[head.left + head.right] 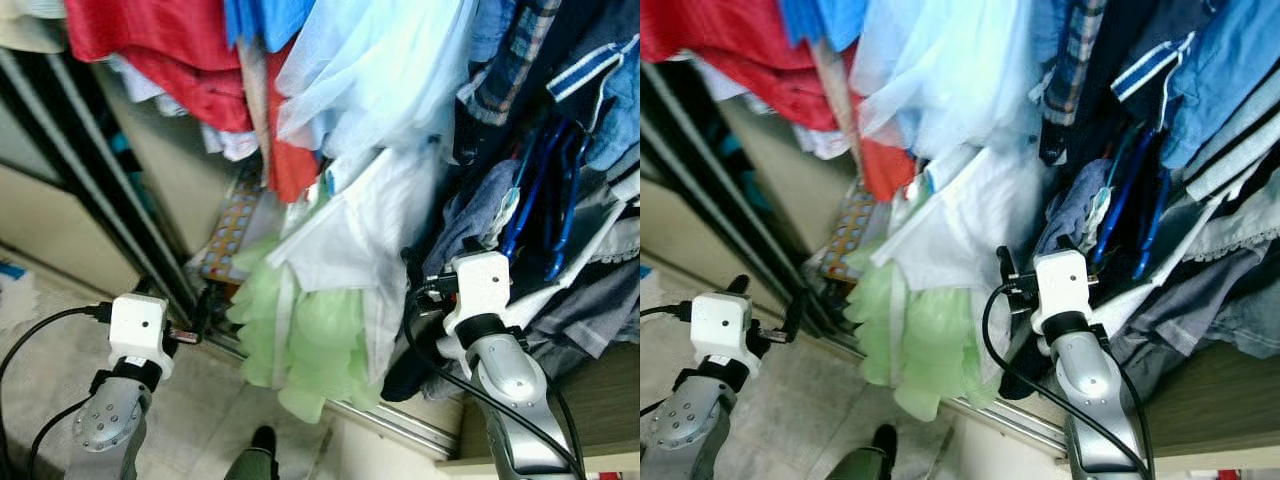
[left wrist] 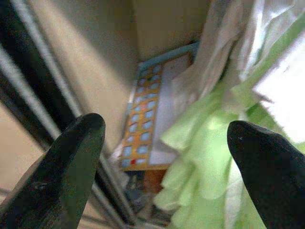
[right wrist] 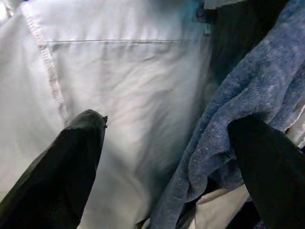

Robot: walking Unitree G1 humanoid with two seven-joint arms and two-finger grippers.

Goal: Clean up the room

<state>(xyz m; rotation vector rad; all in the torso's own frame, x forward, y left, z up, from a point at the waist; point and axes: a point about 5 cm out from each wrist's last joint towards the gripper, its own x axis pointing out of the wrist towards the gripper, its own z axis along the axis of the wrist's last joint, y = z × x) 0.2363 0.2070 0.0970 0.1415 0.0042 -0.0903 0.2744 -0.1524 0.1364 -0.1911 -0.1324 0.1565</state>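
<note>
**Among the hanging clothes: tidying barely begun**

Beside the white garment point(image 3: 119, 95), the right hand point(image 3: 167, 157) is reaching in, released, grasping nothing. Left of that garment, the left hand point(image 2: 167, 162) is hovering released near the green ruffled dress point(image 1: 300, 340). Clothes are hanging crowded; sorting seemingly remains undone.

No legible text — none anywhere

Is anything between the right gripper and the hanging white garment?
Nothing visible. The right gripper is open, facing the white garment directly; a blue-grey cloth hangs beside it, ahead of one finger.
</note>
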